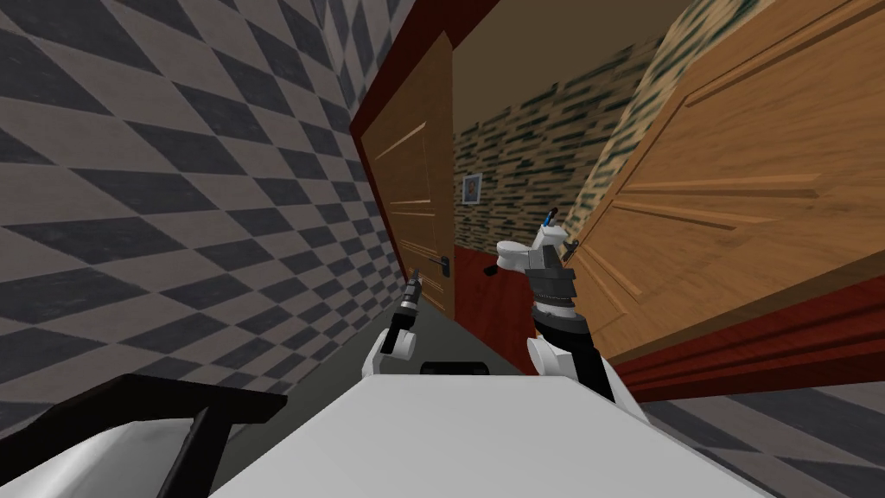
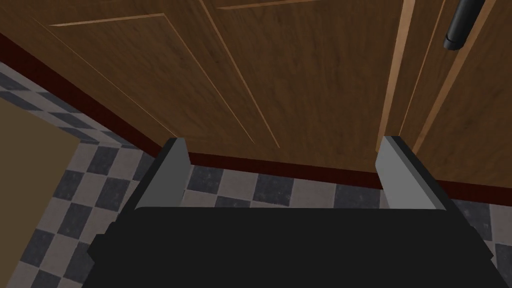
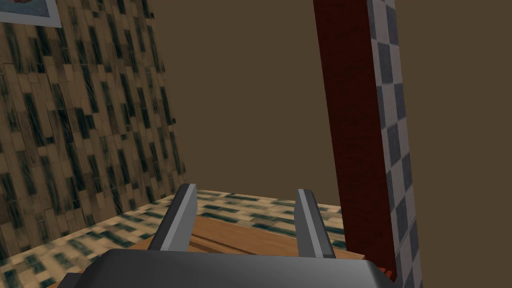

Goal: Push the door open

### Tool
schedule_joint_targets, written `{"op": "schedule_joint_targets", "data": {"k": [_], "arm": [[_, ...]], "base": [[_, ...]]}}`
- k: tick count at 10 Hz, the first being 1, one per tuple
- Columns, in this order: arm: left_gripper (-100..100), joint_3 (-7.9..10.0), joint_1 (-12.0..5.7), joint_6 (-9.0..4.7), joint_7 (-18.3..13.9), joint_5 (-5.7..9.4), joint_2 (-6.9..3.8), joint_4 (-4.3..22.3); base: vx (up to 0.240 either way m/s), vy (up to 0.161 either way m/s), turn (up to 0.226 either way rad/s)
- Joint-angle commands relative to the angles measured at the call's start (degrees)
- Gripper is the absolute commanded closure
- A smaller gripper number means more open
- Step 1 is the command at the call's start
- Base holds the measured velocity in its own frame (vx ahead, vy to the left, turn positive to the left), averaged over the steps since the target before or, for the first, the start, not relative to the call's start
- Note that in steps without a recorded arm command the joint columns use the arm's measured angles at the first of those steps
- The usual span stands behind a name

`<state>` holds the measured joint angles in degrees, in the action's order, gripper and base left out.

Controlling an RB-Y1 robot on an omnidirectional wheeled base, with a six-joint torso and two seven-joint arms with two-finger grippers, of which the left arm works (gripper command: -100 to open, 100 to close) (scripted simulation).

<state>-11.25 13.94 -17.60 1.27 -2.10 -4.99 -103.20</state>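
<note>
A white toilet (image 1: 517, 252) is standing on the far dark red floor (image 1: 484, 303), a framed picture (image 1: 471, 188) is hanging on the patterned wall (image 1: 536, 147) behind, and a checkered wall (image 1: 173, 173) is running along the left.

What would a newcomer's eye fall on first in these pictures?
First, the big wooden door on the right, standing wide open, with a patterned wall beyond the gap. Next, the open left end effector, facing a second wooden door leaf near its dark handle.
</note>
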Motion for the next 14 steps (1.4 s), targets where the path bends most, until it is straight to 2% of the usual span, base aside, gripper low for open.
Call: {"op": "schedule_joint_targets", "data": {"k": [1,9,14], "arm": [[-100,-1.18,-1.09,0.03,-0.59,0.19,-0.15,2.4],[-100,-6.11,-7.68,0.97,-3.37,1.25,-0.68,13.93],[-100,-8.68,-11.11,1.46,-4.81,1.8,-0.78,19.92]], "base": [[0.076,0.117,-0.118],[0.066,0.124,-0.113],[0.057,0.121,-0.094]]}}
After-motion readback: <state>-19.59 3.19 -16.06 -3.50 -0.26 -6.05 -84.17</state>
